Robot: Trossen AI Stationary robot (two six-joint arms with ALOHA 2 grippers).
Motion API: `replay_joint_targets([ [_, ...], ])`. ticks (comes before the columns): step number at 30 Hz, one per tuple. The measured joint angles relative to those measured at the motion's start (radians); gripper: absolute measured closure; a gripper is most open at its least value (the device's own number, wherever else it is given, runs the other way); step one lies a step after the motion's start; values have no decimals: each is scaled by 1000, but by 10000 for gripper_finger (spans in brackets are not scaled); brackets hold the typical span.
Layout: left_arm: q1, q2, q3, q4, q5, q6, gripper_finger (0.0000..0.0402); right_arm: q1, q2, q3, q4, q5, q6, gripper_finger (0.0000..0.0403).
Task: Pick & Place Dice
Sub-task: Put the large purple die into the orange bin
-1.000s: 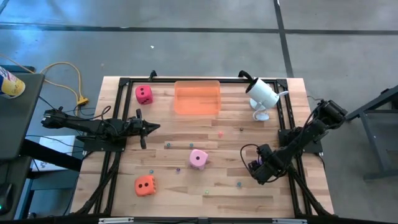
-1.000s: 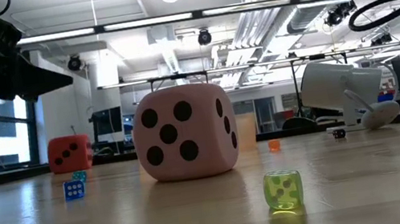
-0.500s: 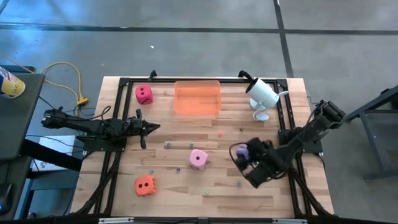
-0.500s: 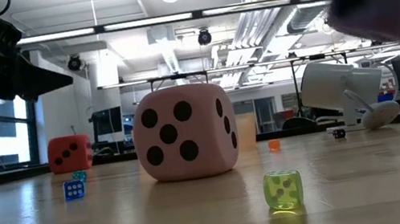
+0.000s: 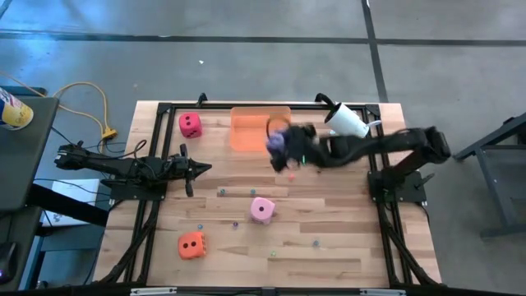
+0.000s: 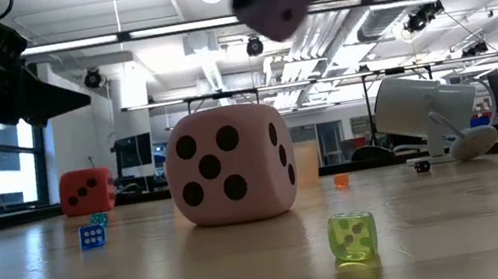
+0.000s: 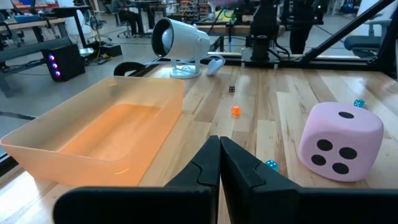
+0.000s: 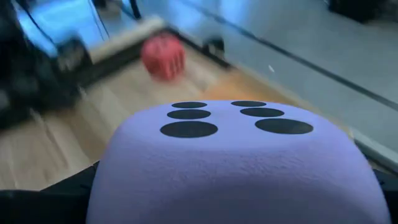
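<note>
On the bench (image 5: 329, 247), our right end effector (image 5: 283, 145) pinches the purple die (image 5: 277, 141) aloft at the tray's (image 5: 251, 130) 3 o'clock edge, likely for dropping in; left end effector (image 5: 200, 168) waits pressed together at 9 o'clock.

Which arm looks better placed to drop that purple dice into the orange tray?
The right. Its gripper holds the purple dice in the air beside the orange tray. The left gripper waits shut at the table's left side, holding nothing.
</note>
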Motion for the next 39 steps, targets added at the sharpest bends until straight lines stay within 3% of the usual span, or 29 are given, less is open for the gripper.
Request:
replay_joint_targets([
  [4,0,0,0,0,0,0,401,-161,-1,4,154,-148,-74,51],
  [9,0,0,0,0,0,0,401,-325,74,5,208,-258,-61,51],
  [18,0,0,0,0,0,0,401,-446,299,2,201,-432,4,51],
  [33,0,0,0,0,0,0,401,-445,340,5,-24,-382,68,51],
  [39,0,0,0,0,0,0,401,-406,340,4,-32,-383,51,51],
])
